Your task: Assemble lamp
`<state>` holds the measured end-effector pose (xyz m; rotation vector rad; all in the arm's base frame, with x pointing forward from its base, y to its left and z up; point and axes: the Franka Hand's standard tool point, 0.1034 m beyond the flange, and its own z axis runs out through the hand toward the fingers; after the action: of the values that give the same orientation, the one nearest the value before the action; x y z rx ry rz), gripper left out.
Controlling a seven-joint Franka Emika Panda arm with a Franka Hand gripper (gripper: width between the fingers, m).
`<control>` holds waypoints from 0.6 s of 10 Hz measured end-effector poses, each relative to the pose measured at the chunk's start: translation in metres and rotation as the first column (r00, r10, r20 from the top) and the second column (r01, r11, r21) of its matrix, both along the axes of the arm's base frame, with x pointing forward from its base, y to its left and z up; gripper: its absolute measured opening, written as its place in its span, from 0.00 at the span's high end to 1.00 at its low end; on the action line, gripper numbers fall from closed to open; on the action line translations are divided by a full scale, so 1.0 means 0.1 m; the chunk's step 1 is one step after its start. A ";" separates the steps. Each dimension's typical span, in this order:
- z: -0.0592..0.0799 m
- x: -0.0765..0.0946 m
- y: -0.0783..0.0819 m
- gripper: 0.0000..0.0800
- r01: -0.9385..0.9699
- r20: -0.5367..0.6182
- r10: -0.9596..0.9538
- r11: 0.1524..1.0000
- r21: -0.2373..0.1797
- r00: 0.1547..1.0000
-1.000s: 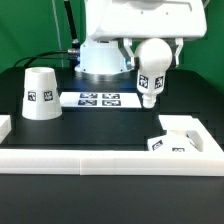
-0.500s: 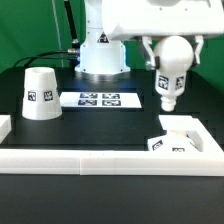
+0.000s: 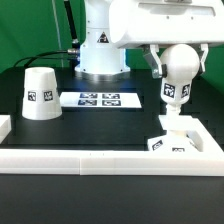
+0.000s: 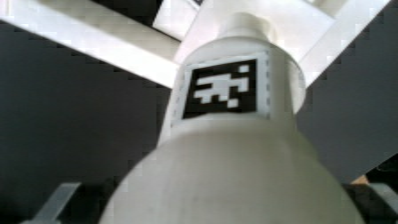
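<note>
White shade (image 3: 39,92) well apart; bulb (image 3: 176,78) seemingly over base (image 3: 190,130).

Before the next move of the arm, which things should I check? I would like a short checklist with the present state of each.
1. The bulb is gripped between the fingers: ok.
2. The stem points down: ok, slightly tilted.
3. The stem is lined up with a socket in the base: cannot tell, no socket is visible.
4. The base lies flat: ok.
5. The shade stands far aside: ok.
</note>
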<state>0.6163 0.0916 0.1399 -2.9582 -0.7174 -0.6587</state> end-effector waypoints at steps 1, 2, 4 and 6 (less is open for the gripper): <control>0.02 0.03 0.03 0.28 -0.015 0.034 0.016 1.000 -0.005 0.999; 0.02 0.04 0.04 0.28 -0.017 0.047 0.017 1.000 -0.006 0.999; -0.01 0.05 -0.04 0.28 -0.003 0.080 0.004 1.000 -0.008 0.997; -0.03 0.02 -0.03 0.28 -0.004 0.077 0.005 1.000 -0.009 0.997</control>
<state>0.6181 0.0883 0.1366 -2.9524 -0.7339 -0.7757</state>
